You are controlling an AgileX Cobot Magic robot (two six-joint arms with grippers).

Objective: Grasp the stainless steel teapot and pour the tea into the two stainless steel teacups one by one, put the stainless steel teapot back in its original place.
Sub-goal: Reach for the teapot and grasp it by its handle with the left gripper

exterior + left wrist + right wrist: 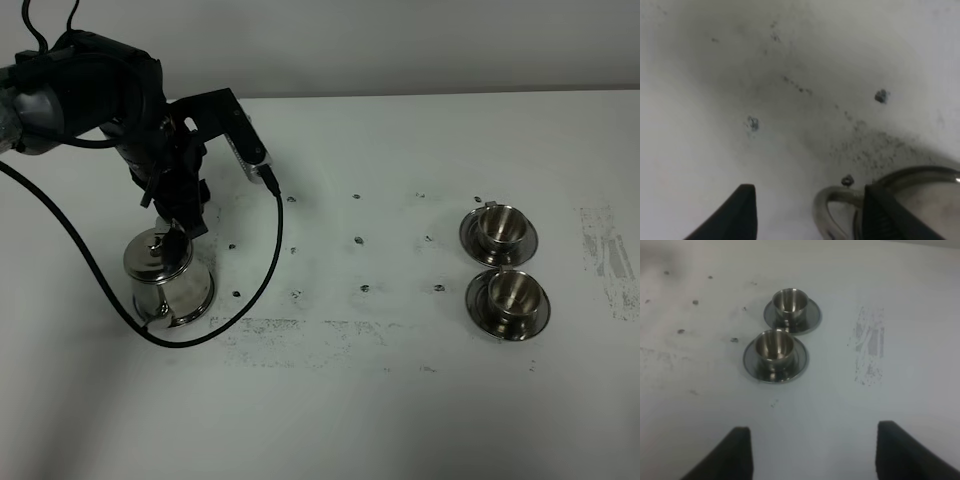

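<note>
Straddling the handle (823,207) of the stainless steel teapot (168,278), left fingers (742,215) stand spread; right fingers (737,455) likewise spread.

The stainless steel teapot (168,285) is sitting on the counter (380,400) at the left. Well apart from it, at the right, the far teacup (502,226) is standing on the far saucer (470,232), directly behind the near teacup (512,294), which is standing on the near saucer (476,305). The two saucers are lying just beside each other. The left fingers (742,215) are hanging over the teapot's rear side, its handle (827,207) lying between them.
</note>
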